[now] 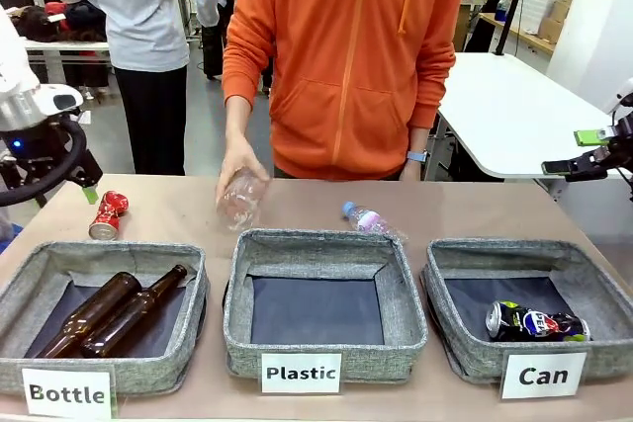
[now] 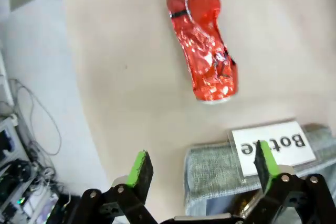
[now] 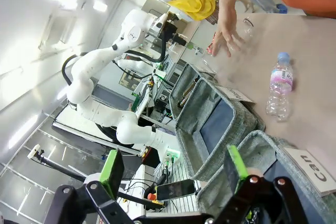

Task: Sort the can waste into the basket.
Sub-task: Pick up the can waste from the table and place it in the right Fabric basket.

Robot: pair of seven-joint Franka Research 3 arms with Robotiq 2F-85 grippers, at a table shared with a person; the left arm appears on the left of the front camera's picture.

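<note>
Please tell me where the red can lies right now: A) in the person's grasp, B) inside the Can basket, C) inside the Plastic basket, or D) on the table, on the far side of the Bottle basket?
D: the red can lies on the bare table just beyond the far rim of the Bottle basket; the dark can is the one lying in the Can basket.

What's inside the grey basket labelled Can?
One dented dark drink can with a blue, red and white logo lies on the dark lining. The grey woven basket's near wall hides the floor's front strip.
</note>
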